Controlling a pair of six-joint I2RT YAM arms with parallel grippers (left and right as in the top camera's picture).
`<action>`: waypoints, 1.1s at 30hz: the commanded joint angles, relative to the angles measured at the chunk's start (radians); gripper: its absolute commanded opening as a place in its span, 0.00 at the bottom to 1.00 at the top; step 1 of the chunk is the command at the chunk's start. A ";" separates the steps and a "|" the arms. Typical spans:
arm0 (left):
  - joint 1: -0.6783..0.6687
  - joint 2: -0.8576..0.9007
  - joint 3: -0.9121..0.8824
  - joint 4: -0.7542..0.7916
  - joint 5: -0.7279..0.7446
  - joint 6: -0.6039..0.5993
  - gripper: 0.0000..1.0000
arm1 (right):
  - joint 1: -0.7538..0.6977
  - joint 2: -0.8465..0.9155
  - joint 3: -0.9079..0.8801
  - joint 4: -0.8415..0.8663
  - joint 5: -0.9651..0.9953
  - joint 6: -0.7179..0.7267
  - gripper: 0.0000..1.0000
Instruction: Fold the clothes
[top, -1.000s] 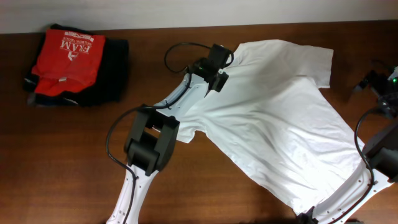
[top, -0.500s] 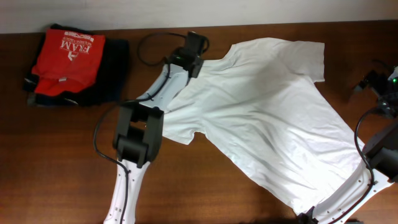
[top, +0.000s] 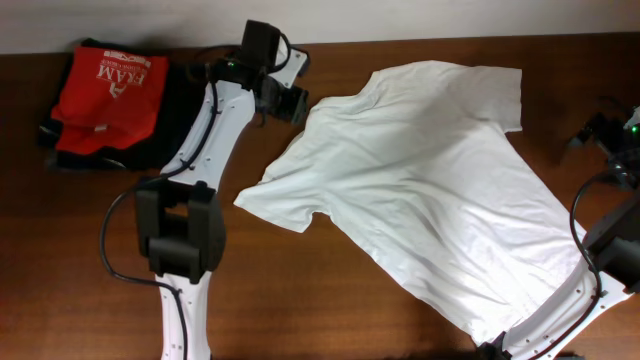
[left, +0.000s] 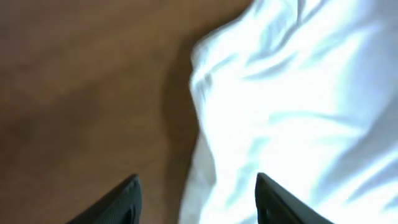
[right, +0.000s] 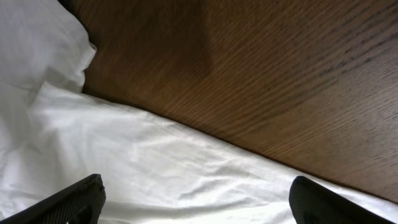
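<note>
1. The shirt (top: 420, 190) is white and thin. It lies spread open on the counter (top: 80, 250), set on a slant from the upper middle of the overhead frame down to the lower right.
2. One short sleeve points to the upper right and the other juts out at left centre. Soft wrinkles run across the body, and the upper left part is slightly bunched.
3. The left pincer (top: 290, 98) sits near the top of the overhead frame, just beside the shirt's upper left edge. In its wrist view the left pincer (left: 198, 202) stands partly open with nothing clamped. Below it are bare wood on the left and the rumpled shirt edge on the right.
4. The right pincer (right: 199, 202) is spread wide and holds nothing. Under it is white cloth, with the shirt's edge running across the view and wood in the upper part.
5. The shirt's lower right end reaches the right arm (top: 600, 260) at the frame's edge. Its top edge is near the pale wall (top: 450, 15).
6. A red shirt (top: 105, 95) lies on a dark pile (top: 180, 120) at the upper left, well apart from the white one.
7. Open wood fills the lower left and the lower middle. The left arm (top: 180, 240) crosses it from the bottom edge up to the top.
</note>
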 joint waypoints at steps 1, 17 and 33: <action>-0.010 0.079 -0.003 -0.042 0.034 0.016 0.57 | 0.003 -0.010 0.013 -0.002 0.002 0.002 0.98; -0.013 0.164 -0.003 -0.064 -0.256 0.014 0.31 | 0.003 -0.010 0.013 -0.002 0.002 0.002 0.98; 0.040 0.163 0.021 -0.064 0.148 0.116 0.39 | 0.003 -0.010 0.013 -0.002 0.002 0.002 0.98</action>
